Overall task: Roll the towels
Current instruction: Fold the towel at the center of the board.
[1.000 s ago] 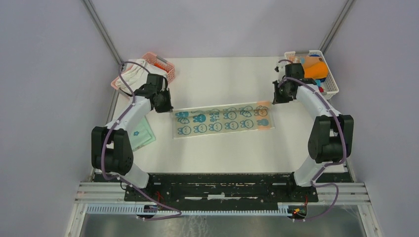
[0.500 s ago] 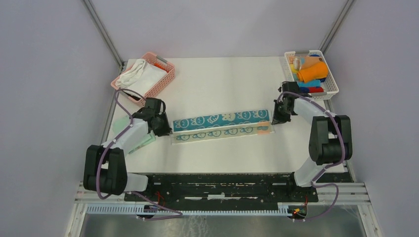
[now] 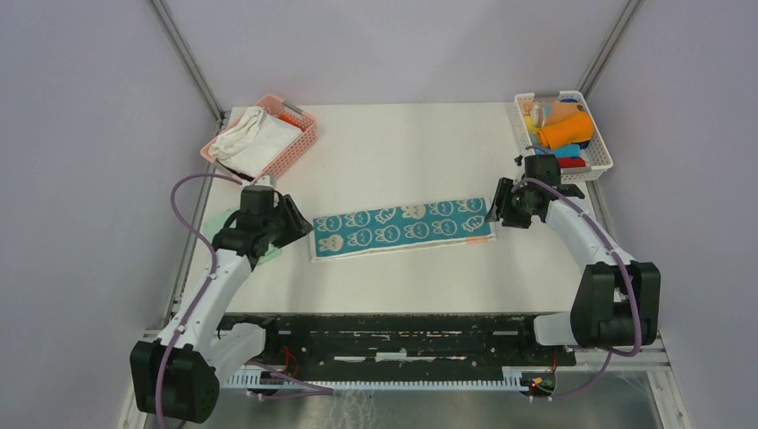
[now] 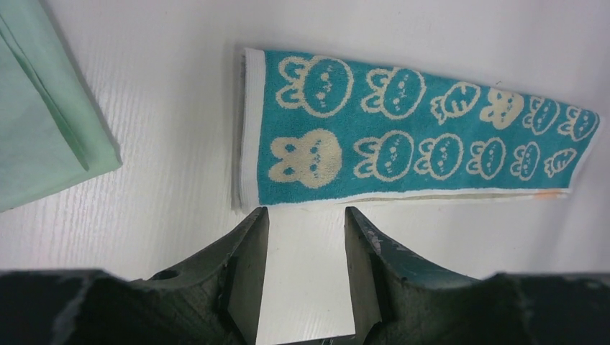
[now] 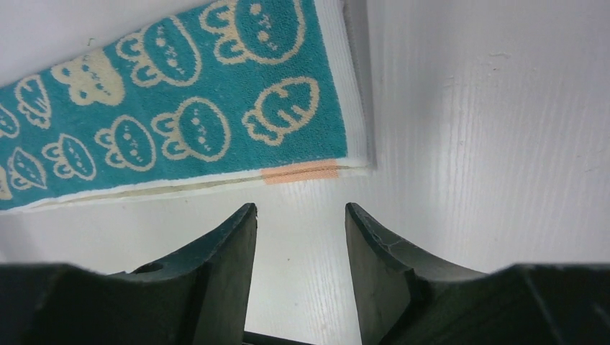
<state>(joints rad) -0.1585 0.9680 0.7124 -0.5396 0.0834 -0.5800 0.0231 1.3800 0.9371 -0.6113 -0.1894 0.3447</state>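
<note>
**Item:** teal bunny-print towel, folded into a long strip and lying flat on the white surface. One short end lies just ahead of each pincer.

**Left pincer**: fingers apart, empty, clear of the cloth.

**Right pincer**: likewise apart and empty.

**Mint green towel**: to the left of the left pincer.

**Step, as judged:** folding done, rolling not yet begun.

**Next move calls for:** pinching one short end and turning it over tightly, keeping the edges aligned.

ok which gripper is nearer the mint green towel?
Left. Left gripper is beside the mint green towel; right gripper is at the far end of the teal towel.
</note>
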